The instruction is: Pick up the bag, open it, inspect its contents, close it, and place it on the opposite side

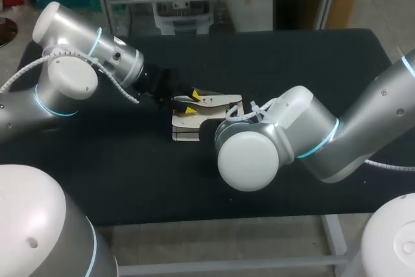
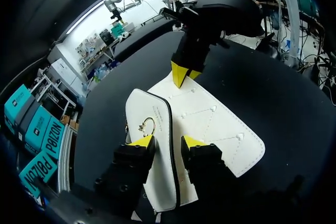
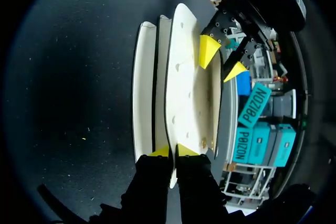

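Your right gripper [image 3: 173,150] is pinching the flap of the white bag [image 3: 181,77]; your left gripper [image 2: 167,141] is clamping its black-edged wall. It is resting on the table [image 1: 292,63].

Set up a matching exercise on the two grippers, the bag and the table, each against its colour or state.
1 left gripper; 2 right gripper; 3 bag; 4 table.
A black surface; B cream with black edging; C fingers shut on the studded flap; D fingers shut on the panel with the gold clasp.
Pairs: 1-D, 2-C, 3-B, 4-A.
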### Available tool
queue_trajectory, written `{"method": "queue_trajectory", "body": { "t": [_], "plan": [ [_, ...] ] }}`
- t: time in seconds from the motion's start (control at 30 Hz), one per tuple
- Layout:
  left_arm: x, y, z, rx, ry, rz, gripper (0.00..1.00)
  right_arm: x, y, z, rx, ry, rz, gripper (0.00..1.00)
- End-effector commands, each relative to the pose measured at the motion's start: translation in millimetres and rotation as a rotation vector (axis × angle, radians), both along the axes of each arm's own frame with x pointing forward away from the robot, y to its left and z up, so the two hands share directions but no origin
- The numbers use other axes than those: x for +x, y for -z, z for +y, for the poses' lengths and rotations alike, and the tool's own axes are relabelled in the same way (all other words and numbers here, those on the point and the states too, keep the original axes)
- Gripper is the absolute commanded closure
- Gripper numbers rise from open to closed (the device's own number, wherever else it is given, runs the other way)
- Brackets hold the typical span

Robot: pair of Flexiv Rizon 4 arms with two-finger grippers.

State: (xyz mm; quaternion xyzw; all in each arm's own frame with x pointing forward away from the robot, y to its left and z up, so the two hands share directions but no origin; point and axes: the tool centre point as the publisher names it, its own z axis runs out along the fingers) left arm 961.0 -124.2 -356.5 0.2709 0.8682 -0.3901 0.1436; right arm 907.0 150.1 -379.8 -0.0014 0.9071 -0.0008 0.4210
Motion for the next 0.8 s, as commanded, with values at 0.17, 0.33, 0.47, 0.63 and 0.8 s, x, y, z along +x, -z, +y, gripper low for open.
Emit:
{"method": "queue_trajectory", "body": {
  "t": [0.17,0.33,0.47,0.63,0.8],
  "plan": [
    [3.7,-2,3,-0.032,-0.026,-0.023,0.89,0.2,4,1,0.002,0.001,-0.006,1.00],
    [8.2,-3,2,-0.042,-0.025,-0.021,1.00,0.2,4,1,0.002,0.001,-0.006,1.00],
    [5.1,-1,1,-0.024,0.015,0.012,1.00,0.2,4,1,0.002,0.001,-0.006,1.00],
    [-1.3,12,0,0.002,0.040,0.052,1.00,0.2,4,1,0.002,0.001,-0.006,1.00],
    [-8.8,22,-1,0.022,0.089,0.093,1.00,0.2,4,1,0.002,0.001,-0.006,1.00]
  ]
}}
